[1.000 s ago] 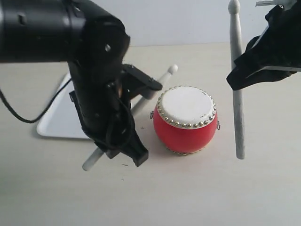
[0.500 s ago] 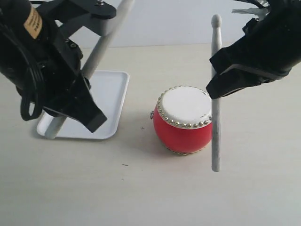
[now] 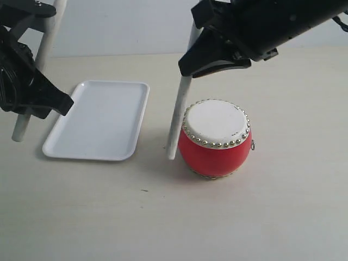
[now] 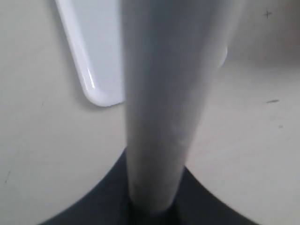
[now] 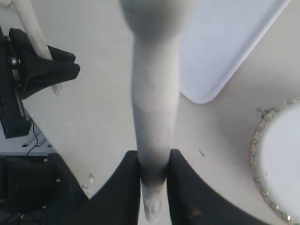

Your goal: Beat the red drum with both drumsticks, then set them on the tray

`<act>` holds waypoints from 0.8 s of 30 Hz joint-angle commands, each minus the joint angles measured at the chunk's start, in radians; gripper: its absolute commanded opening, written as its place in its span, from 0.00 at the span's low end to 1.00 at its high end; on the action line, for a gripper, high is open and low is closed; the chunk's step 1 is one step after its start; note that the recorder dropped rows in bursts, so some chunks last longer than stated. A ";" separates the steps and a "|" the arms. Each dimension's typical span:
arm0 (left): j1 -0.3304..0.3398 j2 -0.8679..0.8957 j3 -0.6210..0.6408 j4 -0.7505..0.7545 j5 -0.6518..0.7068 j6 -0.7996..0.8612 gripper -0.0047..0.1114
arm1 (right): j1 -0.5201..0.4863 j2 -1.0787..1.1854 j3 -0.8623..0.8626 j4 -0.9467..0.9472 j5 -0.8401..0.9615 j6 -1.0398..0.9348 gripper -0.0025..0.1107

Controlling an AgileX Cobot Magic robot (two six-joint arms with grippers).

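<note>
Right gripper [image 5: 153, 174] is pinching a drumstick [image 3: 178, 117] that hangs tip-up just beside the red drum [image 3: 215, 145]. Left gripper [image 4: 152, 211] looks clamped on the other stick [image 3: 20, 129] next to the tray [image 3: 98, 122], though that wrist view's pretty blurry.

tray [image 3: 92, 122] L of drum [image 3: 215, 144] | stick [image 3: 179, 115] betw., by drum | 2nd stick [image 3: 48, 38] L of tray

Work surface and backdrop
Pale beige tabletop [image 3: 244, 217], matte, carrying a few small dark scuffs [image 3: 143, 190]; plain pale grey wall [image 3: 119, 27] rises behind it.
</note>
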 commanded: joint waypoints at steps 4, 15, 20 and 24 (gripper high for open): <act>0.015 0.012 0.043 0.009 -0.180 -0.008 0.04 | -0.002 0.135 -0.154 0.017 0.054 -0.007 0.02; 0.185 0.288 -0.044 -0.010 -0.224 -0.004 0.04 | -0.002 0.071 -0.247 -0.013 0.242 -0.241 0.02; 0.196 0.462 -0.191 -0.022 -0.224 0.013 0.04 | -0.002 -0.004 -0.214 -0.047 0.153 -0.313 0.02; 0.196 0.574 -0.321 -0.079 -0.216 0.013 0.04 | -0.002 -0.007 -0.086 -0.036 0.064 -0.503 0.02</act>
